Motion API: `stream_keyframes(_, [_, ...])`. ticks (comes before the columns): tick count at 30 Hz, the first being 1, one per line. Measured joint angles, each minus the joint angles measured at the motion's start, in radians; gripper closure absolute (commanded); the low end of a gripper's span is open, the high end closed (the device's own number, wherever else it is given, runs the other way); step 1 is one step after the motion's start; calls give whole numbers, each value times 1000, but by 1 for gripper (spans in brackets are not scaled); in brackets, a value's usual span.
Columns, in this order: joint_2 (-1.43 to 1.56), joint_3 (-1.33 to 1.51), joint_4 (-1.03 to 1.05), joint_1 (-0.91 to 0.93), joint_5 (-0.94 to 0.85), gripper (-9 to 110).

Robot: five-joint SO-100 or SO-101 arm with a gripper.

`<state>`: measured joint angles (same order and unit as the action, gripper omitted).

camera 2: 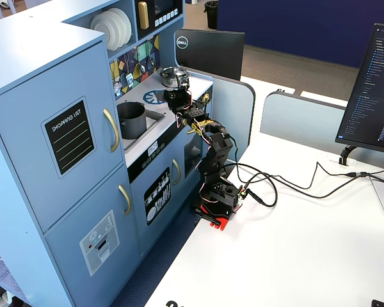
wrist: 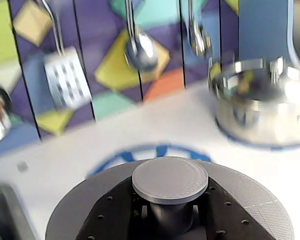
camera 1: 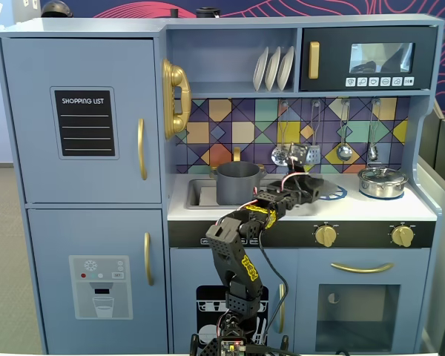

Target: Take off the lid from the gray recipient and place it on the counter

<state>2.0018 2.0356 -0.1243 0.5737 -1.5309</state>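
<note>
Could jolt the shiny steel pot [wrist: 262, 107] close ahead if swung wide while lowering onto the counter [camera 1: 371, 206]. Behind hang the utensils [camera 1: 311, 152]; gray recipient [camera 1: 238, 182] sits open in the sink. Lid [wrist: 250, 200], pinched by its knob [wrist: 170, 180] in closed gripper [wrist: 170, 212], hovers over the burner [wrist: 155, 152].

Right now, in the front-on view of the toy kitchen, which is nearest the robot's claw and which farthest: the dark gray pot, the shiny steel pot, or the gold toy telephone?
Going by a fixed view, from the gripper:
1. Shiny silver steel pot, to its right on the counter, nearest.
2. Matte dark gray cylindrical pot, to its left in the sink.
3. Gold toy telephone, up on the left wall, farthest.
</note>
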Motion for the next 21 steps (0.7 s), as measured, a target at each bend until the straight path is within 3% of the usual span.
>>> stream_keyframes(21, [-161, 71, -160, 17, -51, 102])
